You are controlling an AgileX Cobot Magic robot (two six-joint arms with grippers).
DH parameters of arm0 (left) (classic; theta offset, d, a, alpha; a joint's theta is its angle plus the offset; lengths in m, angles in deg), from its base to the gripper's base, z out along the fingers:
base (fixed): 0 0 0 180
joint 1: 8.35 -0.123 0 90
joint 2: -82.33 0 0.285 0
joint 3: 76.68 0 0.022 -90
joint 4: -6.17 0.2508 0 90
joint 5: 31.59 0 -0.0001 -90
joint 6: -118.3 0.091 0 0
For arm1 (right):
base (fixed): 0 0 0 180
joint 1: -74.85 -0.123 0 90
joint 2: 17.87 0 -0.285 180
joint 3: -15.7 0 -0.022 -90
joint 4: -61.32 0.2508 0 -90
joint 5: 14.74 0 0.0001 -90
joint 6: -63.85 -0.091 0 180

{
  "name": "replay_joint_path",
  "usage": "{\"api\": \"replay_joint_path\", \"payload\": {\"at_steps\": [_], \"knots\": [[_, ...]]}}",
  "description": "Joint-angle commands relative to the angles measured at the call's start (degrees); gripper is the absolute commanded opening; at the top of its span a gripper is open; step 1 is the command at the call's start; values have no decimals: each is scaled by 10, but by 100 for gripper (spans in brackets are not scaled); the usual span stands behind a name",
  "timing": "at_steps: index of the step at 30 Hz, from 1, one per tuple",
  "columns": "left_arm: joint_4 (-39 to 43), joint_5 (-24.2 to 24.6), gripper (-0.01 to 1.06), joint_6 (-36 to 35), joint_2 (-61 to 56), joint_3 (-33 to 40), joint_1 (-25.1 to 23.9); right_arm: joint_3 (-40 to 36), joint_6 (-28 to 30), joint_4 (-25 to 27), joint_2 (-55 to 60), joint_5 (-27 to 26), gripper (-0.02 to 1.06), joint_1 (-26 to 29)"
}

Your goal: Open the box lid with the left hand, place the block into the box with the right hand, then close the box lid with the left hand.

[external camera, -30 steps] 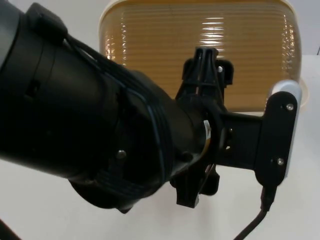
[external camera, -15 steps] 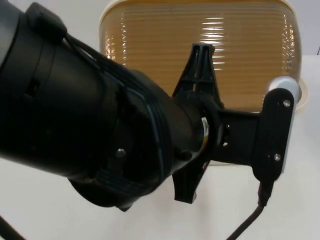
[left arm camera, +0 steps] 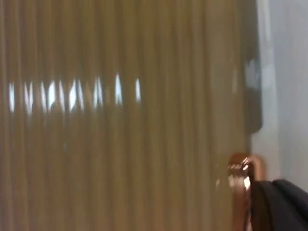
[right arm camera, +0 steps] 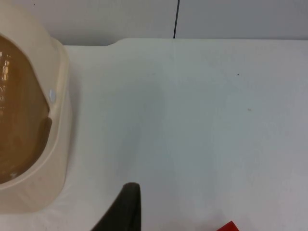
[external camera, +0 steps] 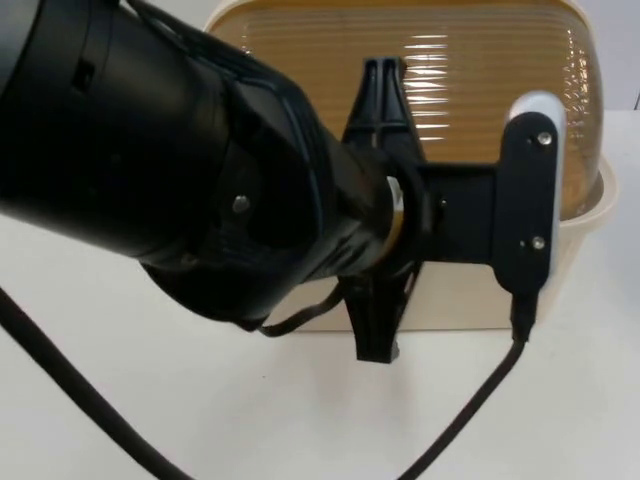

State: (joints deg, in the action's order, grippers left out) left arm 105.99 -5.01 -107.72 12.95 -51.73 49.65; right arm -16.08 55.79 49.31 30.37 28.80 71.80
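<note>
A cream box (external camera: 455, 300) with a ribbed amber see-through lid (external camera: 480, 90) stands at the back of the table. My left arm reaches over it. The left gripper (external camera: 385, 75) is shut, its black fingers pressed together on the lid's front half; whether they pinch anything I cannot tell. In the left wrist view the amber lid (left arm camera: 120, 144) is very close, with a copper-coloured part (left arm camera: 242, 175) beside a black fingertip (left arm camera: 281, 204). In the right wrist view, one black fingertip (right arm camera: 126, 208) of my waiting right gripper hangs over bare table, with a corner of the red block (right arm camera: 230, 226) close by.
The box's cream side wall (right arm camera: 50, 144) stands a short way from the right gripper. Beyond it the white table (right arm camera: 202, 120) runs to the grey partition wall (right arm camera: 120, 19). In front of the box lies open table (external camera: 250, 420).
The left gripper's fingers have closed from wide apart to pressed together. The left arm has shifted up the picture, and more of the box's cream front wall shows under the lid.
</note>
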Motion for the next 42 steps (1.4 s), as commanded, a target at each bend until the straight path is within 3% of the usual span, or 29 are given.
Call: {"api": "replay_joint_path", "payload": {"at_steps": [1, 30, 42], "knots": [[1, -18, 0, -1, 0, -3, -1, 4, -3, 1, 0, -10, 105, -2], [1, -81, 0, 33, 0, -4, -37, 4, -3, 1, 0, -12, 105, -2], [1, -79, 0, 42, 0, -5, -41, 4, -10, 1, 0, -11, 105, -2]]}}
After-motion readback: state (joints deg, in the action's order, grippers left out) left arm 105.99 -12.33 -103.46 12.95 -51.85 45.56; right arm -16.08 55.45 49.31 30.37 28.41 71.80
